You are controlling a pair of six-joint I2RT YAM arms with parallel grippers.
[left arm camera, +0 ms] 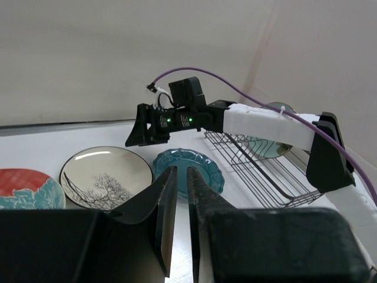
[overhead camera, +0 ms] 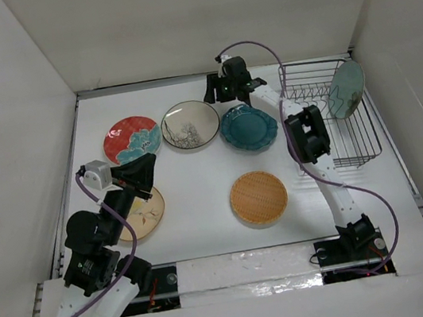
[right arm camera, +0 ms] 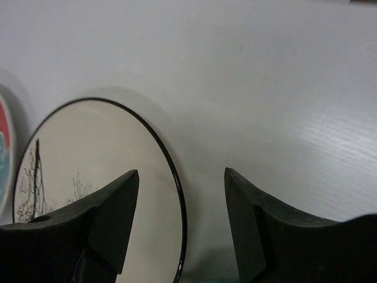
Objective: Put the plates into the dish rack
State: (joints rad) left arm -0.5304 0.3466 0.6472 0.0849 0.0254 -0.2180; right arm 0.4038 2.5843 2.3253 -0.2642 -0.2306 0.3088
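Note:
The red-and-teal plate (overhead camera: pixel 131 138), the cream sketch plate (overhead camera: pixel 189 124), the scalloped dark teal plate (overhead camera: pixel 248 128) and the orange woven-look plate (overhead camera: pixel 258 197) lie flat on the table. The tan sprig plate (overhead camera: pixel 150 215) lies partly under my left arm. The pale aqua plate (overhead camera: pixel 346 89) stands on edge in the dish rack (overhead camera: pixel 356 153). My right gripper (overhead camera: pixel 210 93) is open and empty over the cream plate's right rim (right arm camera: pixel 171 171), with the rim between its fingers (right arm camera: pixel 181 177). My left gripper (overhead camera: pixel 148 167) is shut and empty above the table (left arm camera: pixel 181 171).
White walls close in the table on the left, back and right. The right arm (left arm camera: pixel 265 124) stretches across in front of the rack (left arm camera: pixel 259 171). The teal plate (left arm camera: pixel 209 174) and cream plate (left arm camera: pixel 106 177) lie beyond my left fingers.

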